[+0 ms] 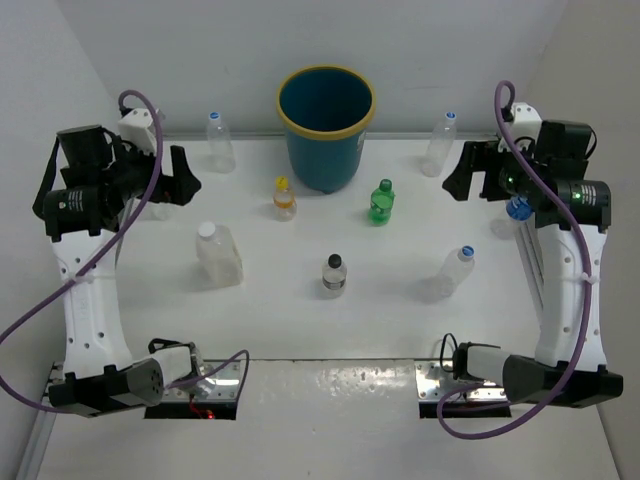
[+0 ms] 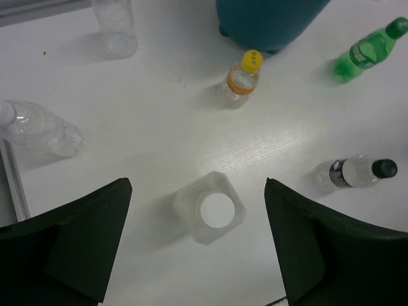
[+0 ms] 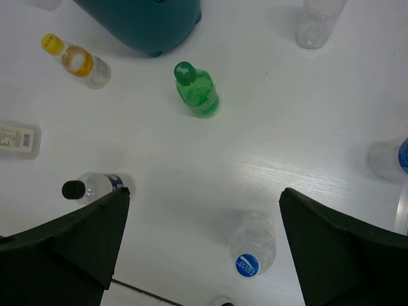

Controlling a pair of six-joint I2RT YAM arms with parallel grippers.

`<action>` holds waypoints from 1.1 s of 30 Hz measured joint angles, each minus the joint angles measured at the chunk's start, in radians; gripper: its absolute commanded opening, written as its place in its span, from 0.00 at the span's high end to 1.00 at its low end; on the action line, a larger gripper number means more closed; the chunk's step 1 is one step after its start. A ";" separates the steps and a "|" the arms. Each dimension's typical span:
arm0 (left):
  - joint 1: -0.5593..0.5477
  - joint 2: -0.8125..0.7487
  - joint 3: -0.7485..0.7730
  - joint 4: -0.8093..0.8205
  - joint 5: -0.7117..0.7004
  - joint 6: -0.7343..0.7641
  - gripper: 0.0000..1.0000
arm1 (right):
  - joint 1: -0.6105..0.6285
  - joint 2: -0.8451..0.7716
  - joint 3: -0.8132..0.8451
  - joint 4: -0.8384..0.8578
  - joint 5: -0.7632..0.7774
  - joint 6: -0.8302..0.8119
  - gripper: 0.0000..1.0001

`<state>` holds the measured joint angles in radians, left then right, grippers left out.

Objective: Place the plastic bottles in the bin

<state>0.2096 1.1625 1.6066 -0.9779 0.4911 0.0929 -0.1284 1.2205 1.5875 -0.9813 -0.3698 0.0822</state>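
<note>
Bin (image 1: 325,160): round, dark teal-blue with a yellow rim, narrowing toward its base. It stands upright at the back middle of the white counter (image 1: 300,330).
Yellow-capped bottle (image 1: 284,198): small and clear, orange around the shoulder. It stands upright just in front of the bin, toward the left.
Green bottle (image 1: 381,202): green body and green cap, upright. It stands in front of the bin toward the right, well apart from the yellow-capped one.
Square bottle (image 1: 218,254): cloudy, square-sided, with a white cap, upright left of centre. In the left wrist view it sits below the gap between the fingers, touching neither.
Black-capped bottle (image 1: 334,275): clear with a dark band under the neck, upright near the middle of the counter.
Near blue-capped bottle (image 1: 455,272): clear, upright right of centre. In the right wrist view it sits below and between the fingers.
Back-left bottle (image 1: 219,143): clear with a blue cap, upright to the left of the bin.
Back-right bottle (image 1: 440,143): clear with a blue cap, upright to the right of the bin.
Right-edge bottle (image 1: 515,215): clear with a blue cap, partly hidden by the right arm.
Left-edge bottle (image 2: 38,131): clear, near the counter's left edge. It is upright.
Left end effector (image 1: 186,175): fingers spread wide, holding nothing, raised above the counter.
Right end effector (image 1: 458,175): fingers spread wide, holding nothing, raised above the counter.
</note>
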 measured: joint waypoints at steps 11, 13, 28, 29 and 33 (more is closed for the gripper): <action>-0.027 -0.013 -0.177 -0.166 0.124 0.316 0.24 | 0.006 0.000 -0.050 0.000 -0.015 -0.005 0.00; -0.027 -0.013 -0.213 -0.186 0.129 0.350 0.24 | 0.006 0.000 -0.054 0.000 -0.024 -0.006 0.00; -0.057 0.016 -0.271 -0.146 0.115 0.449 0.24 | 0.006 0.000 -0.071 -0.022 -0.074 -0.030 0.00; -0.060 0.024 -0.274 -0.135 0.114 0.449 0.24 | 0.006 0.000 -0.071 -0.023 -0.077 -0.031 0.00; -0.068 0.043 -0.293 -0.112 0.111 0.448 0.26 | 0.006 0.000 -0.071 -0.023 -0.080 -0.034 0.00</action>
<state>0.1413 1.2060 1.3132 -1.0897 0.6022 0.5411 -0.1219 1.2205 1.5169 -1.0046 -0.4500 0.0486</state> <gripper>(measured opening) 0.747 0.995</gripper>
